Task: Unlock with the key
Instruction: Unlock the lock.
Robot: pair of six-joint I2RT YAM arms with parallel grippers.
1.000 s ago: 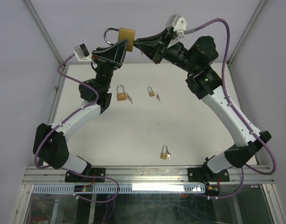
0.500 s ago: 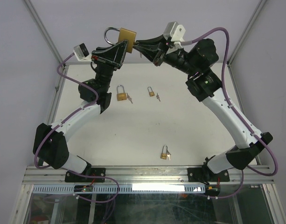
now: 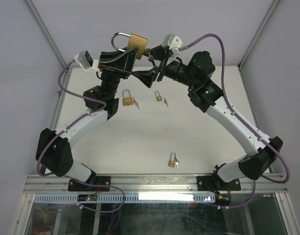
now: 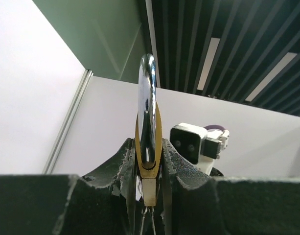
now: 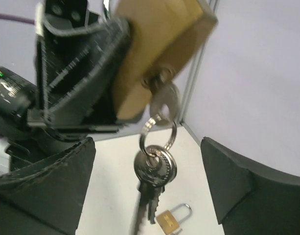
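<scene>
The right gripper (image 3: 150, 66) has thrown its jaws wide and let go of the key (image 5: 162, 95) it pinched a second ago, and the brass padlock (image 3: 138, 43) has tipped slightly in mid-air. The key sits in the keyhole in the padlock's bottom face, with the spare keys (image 5: 152, 171) dangling from its ring between the parted right fingers (image 5: 52, 186). The left gripper (image 4: 150, 164) is clamped on the padlock's body. The shackle (image 3: 120, 38) points away from the right arm, and whether it has released cannot be told. Far below the padlock, three smaller padlocks (image 3: 126, 98) lie on the table (image 3: 198, 142). A clean finish likely means re-pinching the key's bow squarely, then turning about the keyway's axis while the left grip holds firm.
</scene>
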